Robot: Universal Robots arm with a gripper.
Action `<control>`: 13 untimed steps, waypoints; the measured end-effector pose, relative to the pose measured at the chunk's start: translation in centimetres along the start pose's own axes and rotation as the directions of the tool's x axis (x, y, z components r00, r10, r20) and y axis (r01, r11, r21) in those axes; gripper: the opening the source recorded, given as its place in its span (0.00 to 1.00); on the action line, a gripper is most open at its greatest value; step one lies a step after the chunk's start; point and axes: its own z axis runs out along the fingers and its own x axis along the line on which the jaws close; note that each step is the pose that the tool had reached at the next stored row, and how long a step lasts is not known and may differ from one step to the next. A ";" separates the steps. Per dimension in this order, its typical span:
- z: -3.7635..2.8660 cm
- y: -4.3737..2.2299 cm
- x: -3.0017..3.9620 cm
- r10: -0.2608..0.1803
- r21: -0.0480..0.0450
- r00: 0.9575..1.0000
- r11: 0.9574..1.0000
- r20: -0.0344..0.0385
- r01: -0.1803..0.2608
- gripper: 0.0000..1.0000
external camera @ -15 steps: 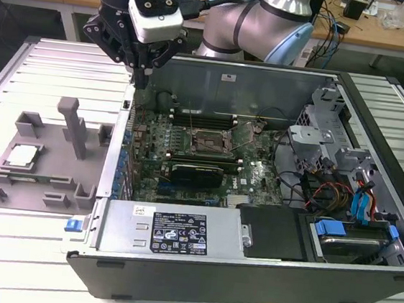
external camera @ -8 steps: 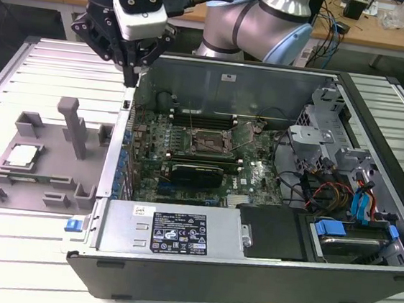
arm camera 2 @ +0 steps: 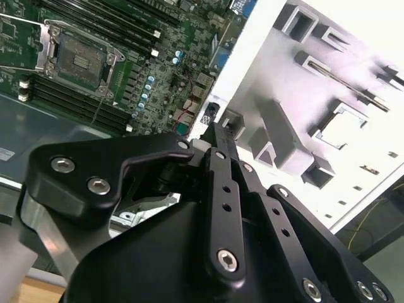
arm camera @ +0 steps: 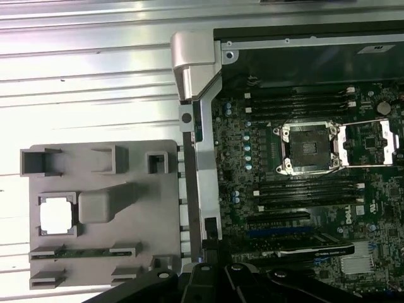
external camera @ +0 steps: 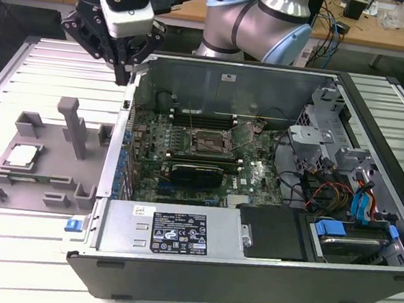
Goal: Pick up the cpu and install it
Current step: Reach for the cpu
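Observation:
The cpu [external camera: 22, 156] [arm camera: 57, 216], a small silvery square chip, lies flat in a recess of the grey holder [external camera: 47, 179] [arm camera: 101, 252] to the exterior view's left of the open computer case. The empty cpu socket [external camera: 210, 144] [arm camera: 307, 148] [arm camera 2: 79, 60] sits with its metal frame open in the middle of the green motherboard. My gripper [external camera: 127, 75] [arm camera 2: 213, 126] [arm camera: 211, 252] hangs shut above the case's side wall, between holder and motherboard, holding nothing. It is well above and apart from the cpu.
The case wall [external camera: 119, 150] stands up between the holder and the motherboard. Memory slots [arm camera: 303, 189] flank the socket. A drive cage and cables [external camera: 328, 186] fill the case at the exterior view's right. A tall grey post [external camera: 73, 127] rises from the holder near the cpu.

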 end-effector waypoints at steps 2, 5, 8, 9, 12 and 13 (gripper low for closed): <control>0.00 0.01 0.20 0.000 0.000 1.000 1.000 0.000 0.000 0.11; -0.02 0.05 1.03 0.000 0.000 1.000 1.000 0.000 0.000 0.11; -0.03 0.09 1.60 0.000 0.000 1.000 1.000 0.000 0.000 0.11; -0.04 0.11 1.91 0.000 0.000 1.000 1.000 0.000 0.000 0.11; -0.06 0.15 2.75 0.000 0.000 1.000 1.000 0.000 0.000 0.11; -0.06 0.17 3.01 0.000 0.000 1.000 1.000 0.000 0.000 0.11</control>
